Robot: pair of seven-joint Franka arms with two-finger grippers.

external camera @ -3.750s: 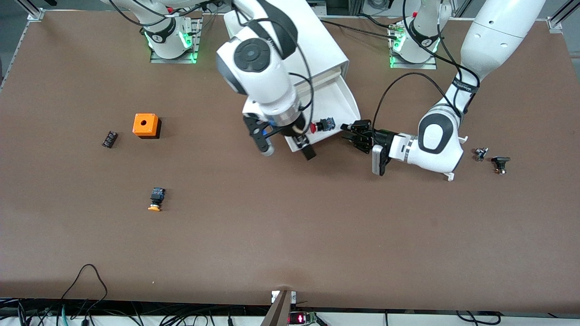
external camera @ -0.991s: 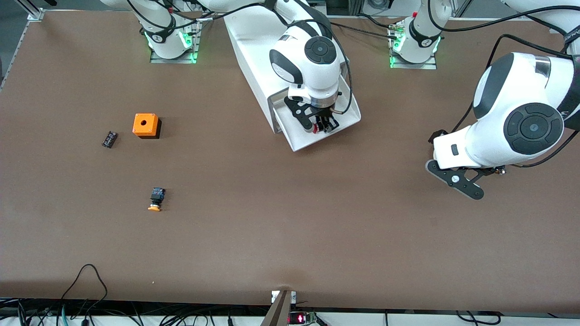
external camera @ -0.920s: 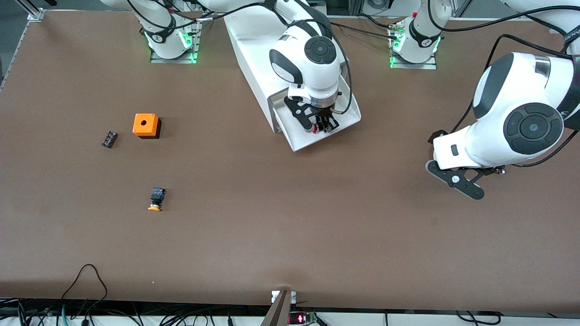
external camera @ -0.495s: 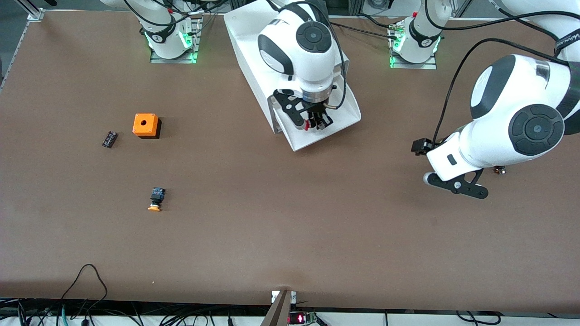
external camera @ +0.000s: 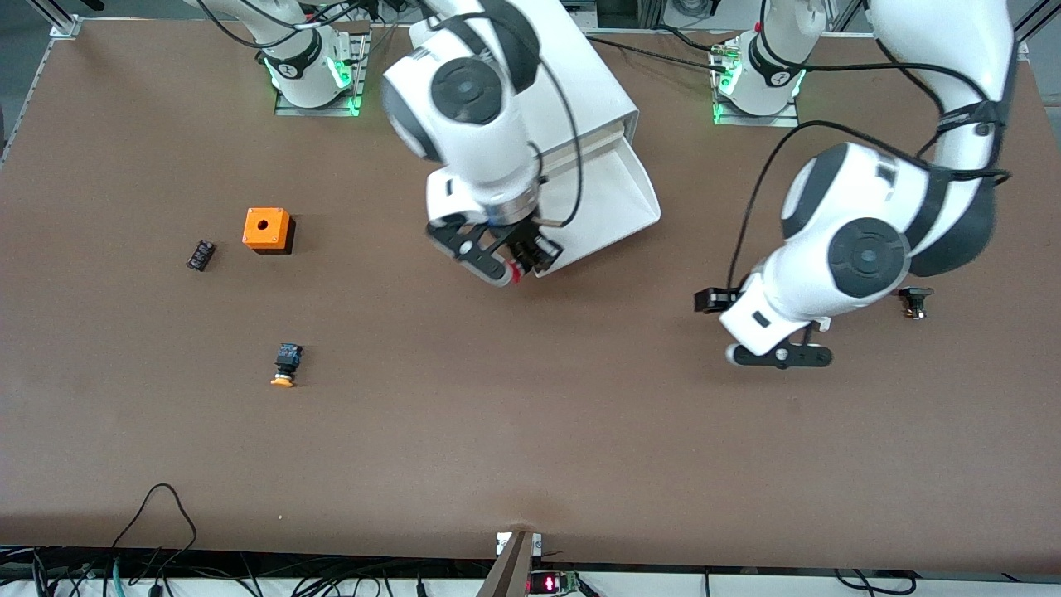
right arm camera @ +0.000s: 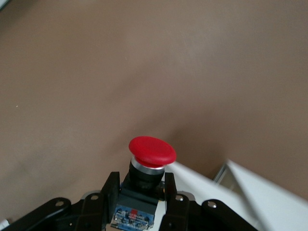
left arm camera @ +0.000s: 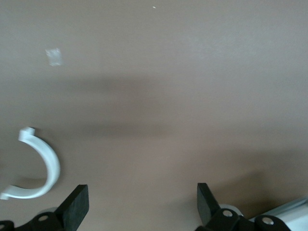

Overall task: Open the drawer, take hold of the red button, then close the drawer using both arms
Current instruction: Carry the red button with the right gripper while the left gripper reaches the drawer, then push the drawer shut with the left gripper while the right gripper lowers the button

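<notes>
Two grippers to watch, nearest first. Your left gripper (left arm camera: 139, 211) hangs over bare table (external camera: 530, 431) toward the left arm's end, fingers spread, holding nothing; a white curved clip (left arm camera: 36, 168) lies on the table beneath it. Your right gripper (external camera: 518, 259) hangs over the front lip of the open drawer (external camera: 609, 203), clenched on the button (right arm camera: 144, 180). The button's black-and-blue body sits between the fingers, red cap poking out past the tips. Risks, as I judge them: only the body is pinched, so a fast swing could twist it loose. The drawer stands open; a skewed push from the left arm could jam it.
</notes>
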